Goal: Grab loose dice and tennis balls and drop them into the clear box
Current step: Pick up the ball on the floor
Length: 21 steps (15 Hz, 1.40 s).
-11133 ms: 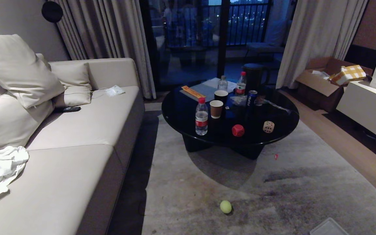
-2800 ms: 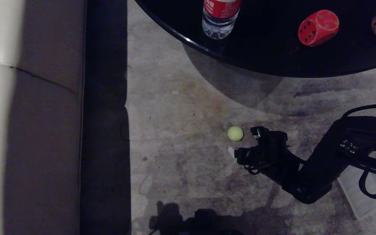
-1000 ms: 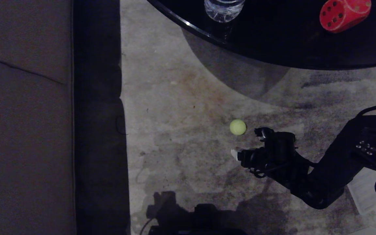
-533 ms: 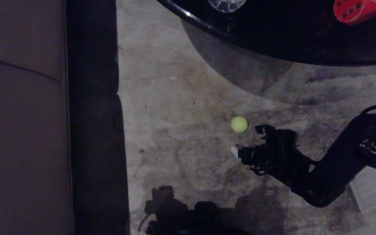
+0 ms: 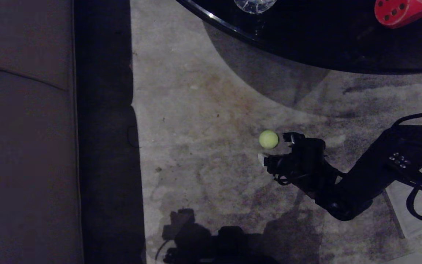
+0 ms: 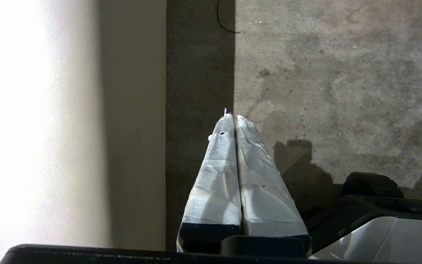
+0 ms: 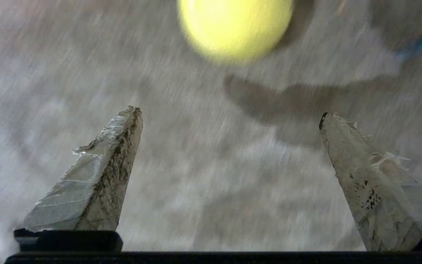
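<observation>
A yellow-green tennis ball [image 5: 268,139] lies on the grey carpet in front of the black table. My right gripper [image 5: 274,147] hangs open just right of and nearer than the ball, one finger beside it, not touching it. In the right wrist view the ball [image 7: 234,27] sits ahead of the spread fingertips [image 7: 121,146], beyond the right gripper [image 7: 229,113]. A red die [image 5: 401,11] rests on the table at the upper right. A corner of the clear box [image 5: 399,214] shows under my right arm. My left gripper [image 6: 234,117] stays parked and shut, above the carpet beside the sofa.
The round black table [image 5: 324,47] fills the upper right, with the bottom of a water bottle [image 5: 255,4] near its edge. The sofa [image 5: 24,146] runs down the left side behind a dark gap. My own shadow lies on the carpet at the bottom.
My right gripper has moved closer to the ball, with one finger now alongside it. Over the last second the whole view stayed still; the ball itself stays put.
</observation>
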{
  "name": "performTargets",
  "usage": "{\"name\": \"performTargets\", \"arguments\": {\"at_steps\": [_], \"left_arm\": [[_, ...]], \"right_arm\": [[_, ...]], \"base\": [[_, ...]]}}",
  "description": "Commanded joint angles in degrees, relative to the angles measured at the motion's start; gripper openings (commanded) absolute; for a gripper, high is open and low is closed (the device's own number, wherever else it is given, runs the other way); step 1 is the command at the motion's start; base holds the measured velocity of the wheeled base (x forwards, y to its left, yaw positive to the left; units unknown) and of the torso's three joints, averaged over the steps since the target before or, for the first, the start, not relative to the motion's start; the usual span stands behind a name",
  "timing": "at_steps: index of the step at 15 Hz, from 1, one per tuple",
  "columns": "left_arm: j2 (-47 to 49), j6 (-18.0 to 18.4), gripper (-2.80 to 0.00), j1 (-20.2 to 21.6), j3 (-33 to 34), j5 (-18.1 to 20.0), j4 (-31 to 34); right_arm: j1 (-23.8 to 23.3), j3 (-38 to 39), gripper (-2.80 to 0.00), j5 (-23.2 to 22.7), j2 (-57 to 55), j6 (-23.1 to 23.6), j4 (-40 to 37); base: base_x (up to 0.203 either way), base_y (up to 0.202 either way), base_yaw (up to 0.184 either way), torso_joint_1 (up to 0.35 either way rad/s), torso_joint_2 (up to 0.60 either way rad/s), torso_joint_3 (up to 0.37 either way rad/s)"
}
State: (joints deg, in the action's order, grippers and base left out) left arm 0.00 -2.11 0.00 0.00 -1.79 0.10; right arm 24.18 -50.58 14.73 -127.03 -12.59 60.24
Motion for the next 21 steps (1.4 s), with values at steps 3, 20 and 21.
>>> {"name": "performTargets", "arguments": {"at_steps": [3,20,21], "left_arm": [[0.0,-0.1,-2.80,0.0,0.0,-0.1,0.0],[0.0,-0.1,-2.80,0.0,0.0,-0.1,0.0],[0.0,0.0,-2.80,0.0,0.0,-0.1,0.0]], "right_arm": [[-0.2,-6.8,0.00,1.0,-3.3,0.1,0.3],[-2.1,-17.9,0.00,1.5,-11.6,4.9,3.6],[-2.1,-18.0,0.00,1.5,-11.7,5.2,3.6]], "base": [[0.000,0.000,0.000,0.000,0.00,0.000],[0.000,0.000,0.000,0.000,0.00,0.000],[0.000,0.000,0.000,0.000,0.00,0.000]]}}
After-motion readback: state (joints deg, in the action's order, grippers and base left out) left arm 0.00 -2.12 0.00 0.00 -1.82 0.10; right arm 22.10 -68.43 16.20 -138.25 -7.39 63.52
